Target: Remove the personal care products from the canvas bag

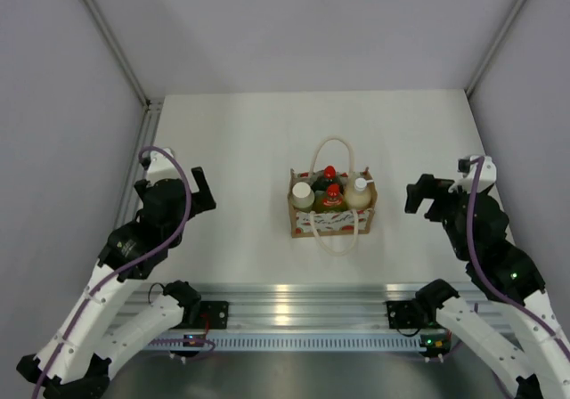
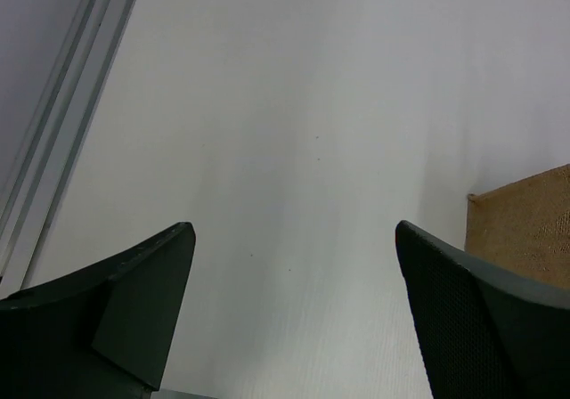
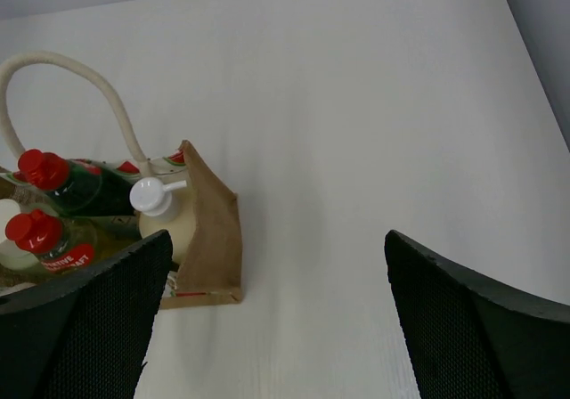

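Left end effector (image 2: 294, 230) agape, canvas bag (image 1: 331, 224) mid-table, apart

Light is even and diffuse throughout, seemingly from overhead; no hard shadows.

Top view: desk (image 1: 240, 150) bright white, close to washed out mid-frame. Side walls fall to grey at the left and right edges. Streaky glare on the metal rail (image 1: 285, 292), bottom centre. Canvas bag (image 1: 331, 205) throws only a faint, soft shadow.

Left wrist view: smooth grey gradient across the desk, dimmer at lower centre. Left hand (image 2: 294, 234) near black, edges soft.

Right wrist view: bag sharp. Right hand (image 3: 278, 239) dark, mesh grain just visible.
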You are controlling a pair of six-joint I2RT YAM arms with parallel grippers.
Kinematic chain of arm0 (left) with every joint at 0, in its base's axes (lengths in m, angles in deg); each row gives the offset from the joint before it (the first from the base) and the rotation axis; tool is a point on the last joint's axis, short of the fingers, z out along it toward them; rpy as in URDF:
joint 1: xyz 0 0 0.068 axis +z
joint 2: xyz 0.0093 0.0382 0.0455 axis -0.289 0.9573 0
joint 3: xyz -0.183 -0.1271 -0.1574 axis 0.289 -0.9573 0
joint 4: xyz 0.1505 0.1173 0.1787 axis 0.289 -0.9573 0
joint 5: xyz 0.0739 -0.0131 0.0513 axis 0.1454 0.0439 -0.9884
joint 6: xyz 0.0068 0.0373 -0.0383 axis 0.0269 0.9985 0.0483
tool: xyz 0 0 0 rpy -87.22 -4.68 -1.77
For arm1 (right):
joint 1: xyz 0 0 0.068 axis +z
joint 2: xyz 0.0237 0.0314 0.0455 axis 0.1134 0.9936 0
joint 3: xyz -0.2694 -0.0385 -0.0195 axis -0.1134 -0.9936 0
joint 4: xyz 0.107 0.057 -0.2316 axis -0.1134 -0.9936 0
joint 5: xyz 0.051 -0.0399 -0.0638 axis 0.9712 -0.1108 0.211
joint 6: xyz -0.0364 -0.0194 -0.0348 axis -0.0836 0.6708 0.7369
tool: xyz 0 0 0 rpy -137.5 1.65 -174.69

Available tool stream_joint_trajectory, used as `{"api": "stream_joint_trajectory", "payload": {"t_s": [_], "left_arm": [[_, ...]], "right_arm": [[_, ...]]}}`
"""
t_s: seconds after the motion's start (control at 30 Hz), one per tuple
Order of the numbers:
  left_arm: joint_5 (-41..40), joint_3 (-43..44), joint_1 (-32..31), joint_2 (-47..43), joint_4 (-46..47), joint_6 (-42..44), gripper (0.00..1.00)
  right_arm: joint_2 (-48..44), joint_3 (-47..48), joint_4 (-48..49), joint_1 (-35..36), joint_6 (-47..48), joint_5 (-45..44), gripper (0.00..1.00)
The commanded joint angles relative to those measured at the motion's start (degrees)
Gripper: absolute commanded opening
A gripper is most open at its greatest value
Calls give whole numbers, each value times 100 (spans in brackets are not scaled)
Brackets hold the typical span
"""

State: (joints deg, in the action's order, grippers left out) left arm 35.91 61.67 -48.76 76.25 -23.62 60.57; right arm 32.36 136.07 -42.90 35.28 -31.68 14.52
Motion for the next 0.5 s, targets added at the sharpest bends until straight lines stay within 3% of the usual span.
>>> {"api": "stream_joint_trajectory", "payload": {"t_s": [0.0,0.23,0.33,0.47], "left_arm": [[74,-52,-11,15,300,-54,98],[373,-26,-12,24,282,-116,98],[593,-70,-11,33,273,-125,98],[576,-123,-11,68,282,-107,98]], "right_arm": [[-105,145,46,49,-25,-237,100],[-307,-13,396,49,-139,-18,100],[-316,-320,1037,58,98,1008,99],[70,-567,1750,49,186,3035,98]]}}
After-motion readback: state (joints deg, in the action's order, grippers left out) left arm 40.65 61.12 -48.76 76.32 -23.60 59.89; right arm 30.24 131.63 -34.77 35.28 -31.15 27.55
